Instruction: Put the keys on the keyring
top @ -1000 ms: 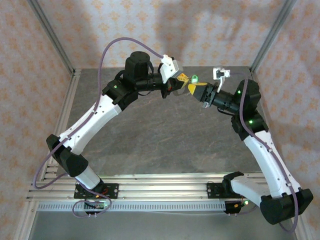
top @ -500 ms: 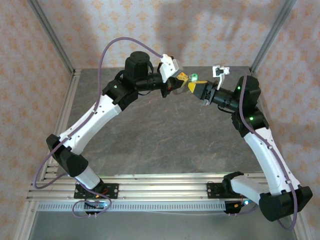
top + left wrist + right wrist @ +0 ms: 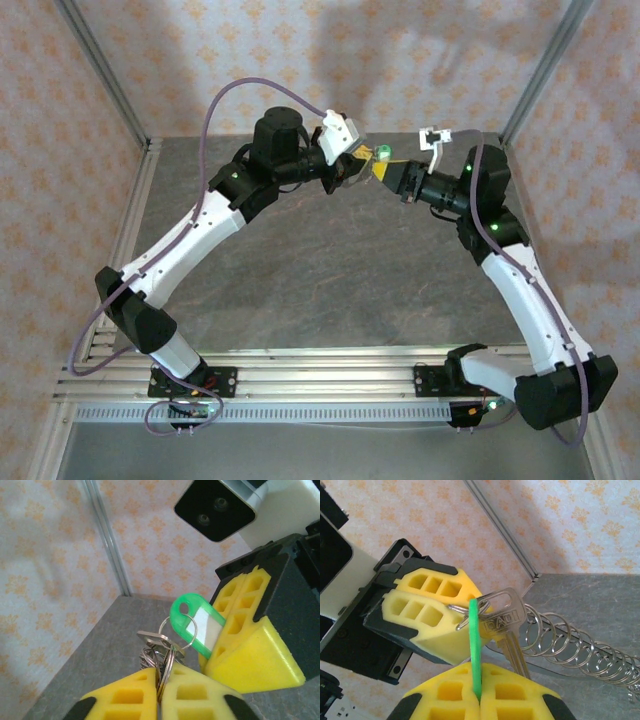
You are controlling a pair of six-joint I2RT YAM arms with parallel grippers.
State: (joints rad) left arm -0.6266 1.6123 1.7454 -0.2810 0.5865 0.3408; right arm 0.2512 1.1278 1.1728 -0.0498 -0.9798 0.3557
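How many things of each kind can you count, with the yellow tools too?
Green tag: 1
Silver key, clearly seen: 1
Ring coil: 1
Yellow tools: 2, left tool and right tool
Total: 5

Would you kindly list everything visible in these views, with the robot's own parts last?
green tag: one, green with a white label, held above the table's far side
keyring: one, silvery, meeting the tag at its hole
key: one clearly seen, silver, hanging at the keyring
wire coil: one, silvery, stretching right of the key
table: one, grey, under both arms
walls: peach, patterned, around the table
left end effector: one, yellow fingers, pinching the keyring
right end effector: one, yellow fingers, clamped on the green tag
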